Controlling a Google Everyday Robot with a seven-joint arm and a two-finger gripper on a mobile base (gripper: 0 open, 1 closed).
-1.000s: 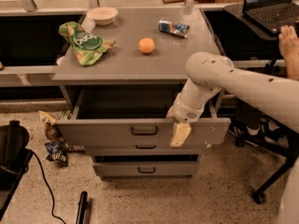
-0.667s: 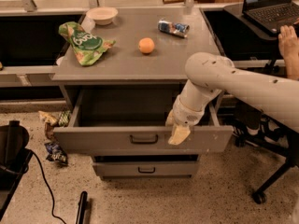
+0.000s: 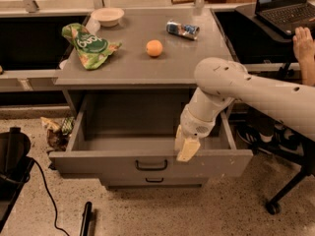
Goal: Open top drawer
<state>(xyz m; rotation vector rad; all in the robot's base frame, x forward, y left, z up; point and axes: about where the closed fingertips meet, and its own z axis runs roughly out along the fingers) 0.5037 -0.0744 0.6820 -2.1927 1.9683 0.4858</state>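
Observation:
The top drawer [image 3: 98, 163] of the grey cabinet stands pulled far out, its inside bare. Its wide grey front panel has a small black bar handle [image 3: 151, 165] at the centre and white scuffs near the right end. My gripper [image 3: 187, 149] hangs from the white arm [image 3: 256, 90] over the drawer's front edge, right of the handle, its cream fingers [image 3: 188, 149] pointing down against the top of the panel. A lower drawer front with a like handle [image 3: 154, 180] shows just beneath.
On the cabinet top [image 3: 142, 68] lie a green chip bag [image 3: 88, 45], an orange [image 3: 154, 48], a crushed can [image 3: 181, 29] and a white bowl [image 3: 108, 15]. A person's hand [image 3: 304, 45] and a laptop [image 3: 288, 4] are at the right. Litter [image 3: 56, 131], a black cable and a chair base lie on the floor.
The top drawer has slid further out toward the camera, and my gripper has come forward with its front edge.

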